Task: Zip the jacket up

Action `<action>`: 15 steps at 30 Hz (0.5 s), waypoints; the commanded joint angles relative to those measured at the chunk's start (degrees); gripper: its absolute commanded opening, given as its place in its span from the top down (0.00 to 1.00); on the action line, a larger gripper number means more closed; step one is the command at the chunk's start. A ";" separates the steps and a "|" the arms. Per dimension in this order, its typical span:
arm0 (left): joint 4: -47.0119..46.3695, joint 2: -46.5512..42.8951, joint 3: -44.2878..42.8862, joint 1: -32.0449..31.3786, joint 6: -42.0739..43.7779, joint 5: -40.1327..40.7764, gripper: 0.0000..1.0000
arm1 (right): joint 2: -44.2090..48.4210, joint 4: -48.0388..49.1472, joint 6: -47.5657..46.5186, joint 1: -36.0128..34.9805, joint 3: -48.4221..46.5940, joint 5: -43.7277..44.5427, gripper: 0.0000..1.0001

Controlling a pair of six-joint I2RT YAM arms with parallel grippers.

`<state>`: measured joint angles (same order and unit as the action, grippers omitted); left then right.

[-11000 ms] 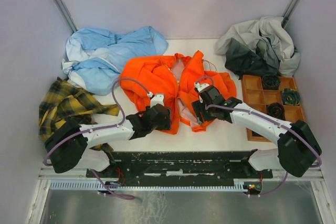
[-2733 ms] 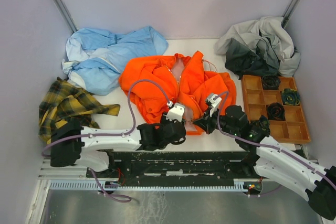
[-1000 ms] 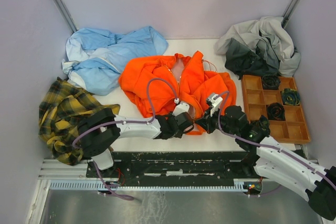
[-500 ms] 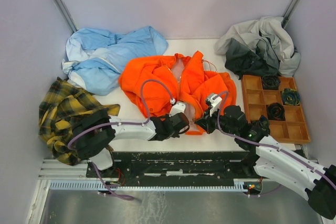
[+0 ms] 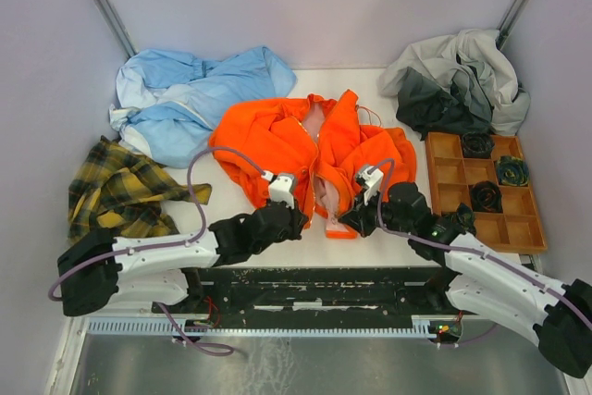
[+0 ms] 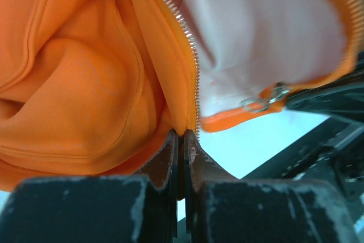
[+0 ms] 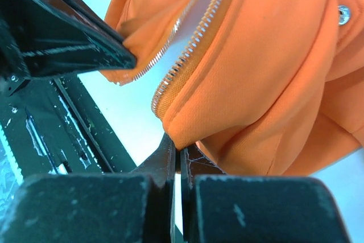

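Note:
The orange jacket (image 5: 277, 141) lies in the middle of the table, its front open on pale pink lining (image 5: 324, 187). My left gripper (image 5: 294, 217) is shut on the bottom hem of the jacket's left front. In the left wrist view the jaws (image 6: 183, 136) pinch the fabric at the lower end of the zipper teeth (image 6: 185, 32). The metal slider (image 6: 263, 101) hangs on the opposite edge. My right gripper (image 5: 349, 219) is shut on the right front's hem, pinching an orange fold (image 7: 181, 147) just below its zipper teeth (image 7: 193, 44).
A light blue garment (image 5: 190, 104) lies at the back left and a yellow plaid shirt (image 5: 120, 187) at the left. A grey and dark heap (image 5: 458, 80) sits back right. A wooden tray (image 5: 444, 173) holds dark rolled items. A black rail (image 5: 314, 289) runs along the front.
My left gripper closed on the jacket's left hem and moved up a little. The right gripper closed on the right hem and moved up a little.

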<state>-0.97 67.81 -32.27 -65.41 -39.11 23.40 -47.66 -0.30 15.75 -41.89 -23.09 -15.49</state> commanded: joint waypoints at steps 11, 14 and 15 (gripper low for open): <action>-38.37 -12.88 14.24 4.11 9.08 2.24 0.97 | -8.83 -0.57 -3.32 1.57 -13.10 -14.26 1.00; -41.68 -12.60 15.06 4.29 10.57 2.41 0.97 | -9.73 0.53 -2.48 2.69 -13.96 -17.03 1.00; -43.85 -12.25 15.62 4.36 10.97 2.24 0.97 | -10.11 1.40 -2.05 3.03 -13.95 -18.22 1.00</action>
<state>-30.98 56.07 -17.37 -61.41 -32.99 23.99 -57.17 -2.39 13.63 -40.05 -33.98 -27.79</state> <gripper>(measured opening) 0.054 0.015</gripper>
